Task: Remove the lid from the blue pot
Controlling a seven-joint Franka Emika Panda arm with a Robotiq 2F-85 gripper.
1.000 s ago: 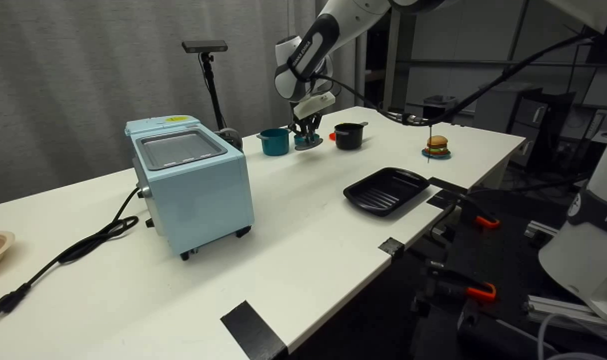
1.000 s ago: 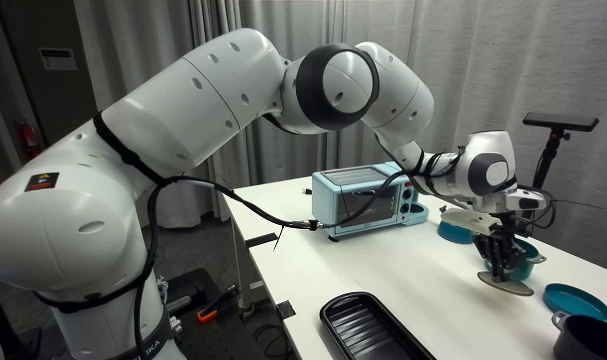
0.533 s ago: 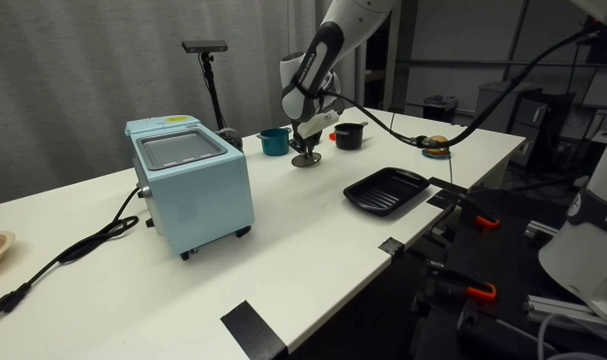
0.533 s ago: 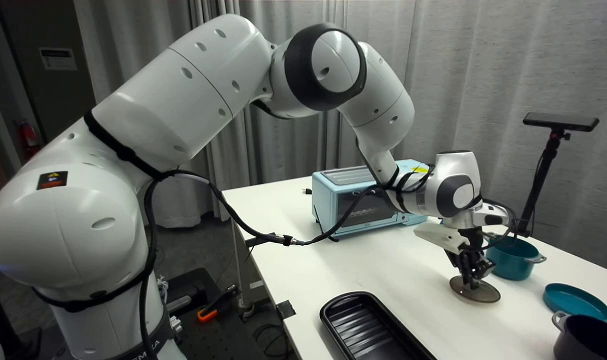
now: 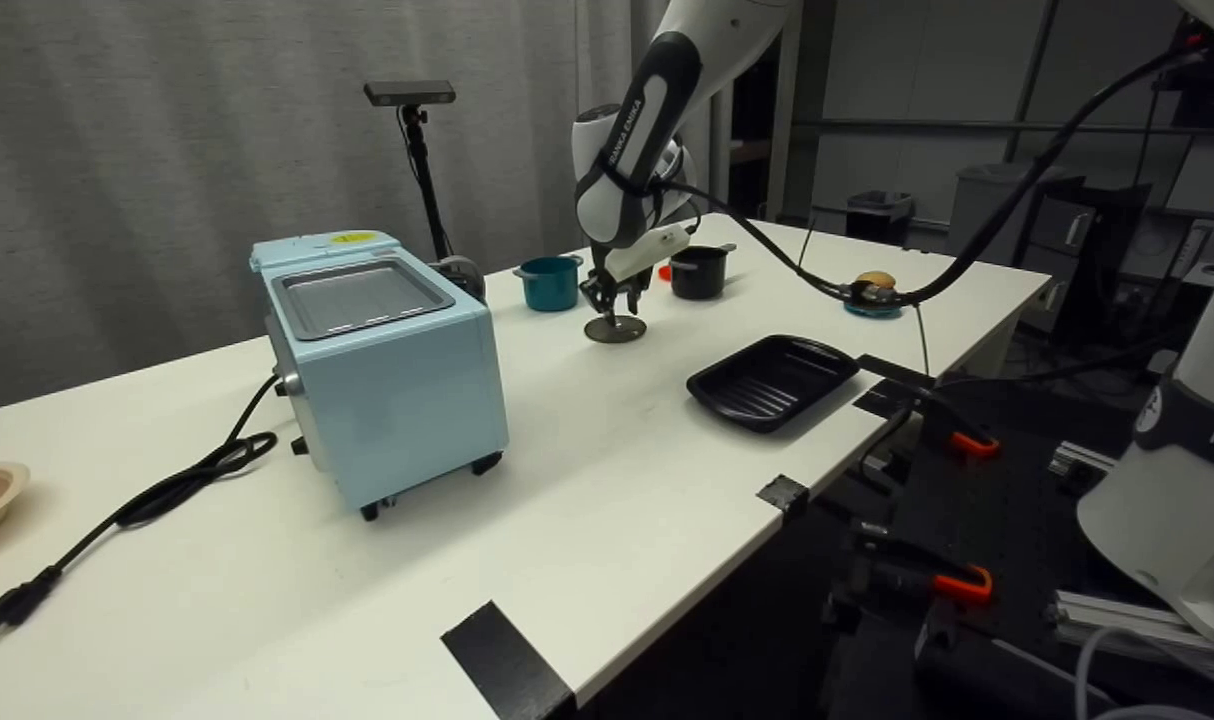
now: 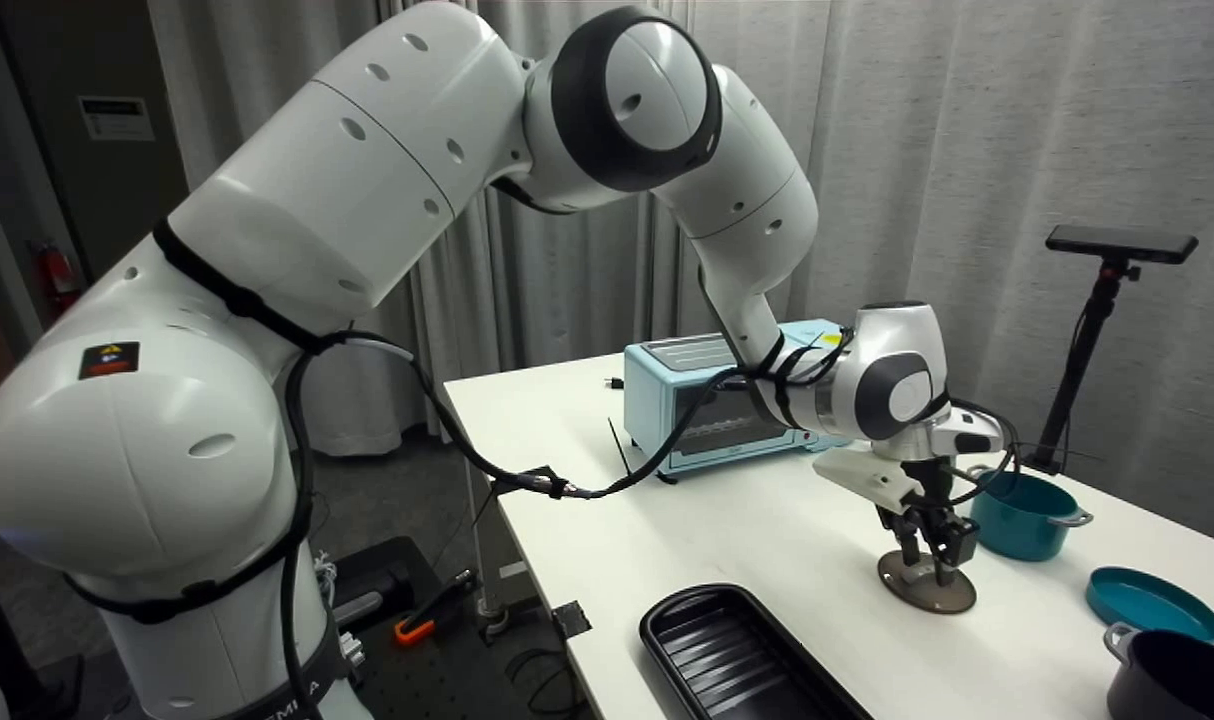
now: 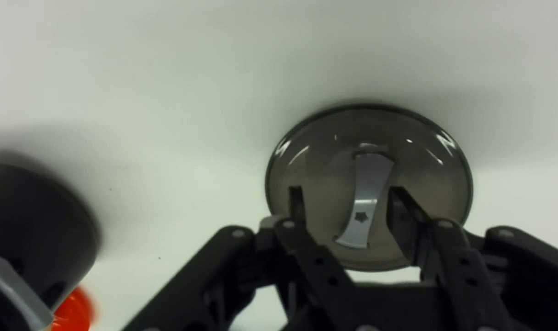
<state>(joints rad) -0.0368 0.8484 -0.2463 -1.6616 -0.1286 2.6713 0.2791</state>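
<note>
The lid is a round greyish glass disc with a light grey handle. It lies flat on the white table in both exterior views [image 5: 607, 334] [image 6: 935, 598], and it also shows in the wrist view [image 7: 327, 170]. The blue pot [image 5: 550, 287] stands upright and uncovered beside the lid, apart from it; it shows in an exterior view too [image 6: 1019, 525]. My gripper [image 7: 346, 197] points down over the lid in both exterior views [image 5: 622, 312] [image 6: 927, 568]. Its fingers are open, one on each side of the handle, with gaps visible on both sides.
A dark round pot [image 5: 699, 274] and a teal pan [image 6: 1152, 604] stand near the lid. A black rectangular tray [image 5: 773, 384] lies towards the robot. A large light-blue boxy appliance [image 5: 422, 400] and a camera stand [image 6: 1079, 355] also stand here. A toy burger [image 5: 875, 283] sits near the edge.
My gripper lowered the held lid onto the table, shifting it away from the blue pot. The fingers then spread apart and let go of the handle. The pots have not moved.
</note>
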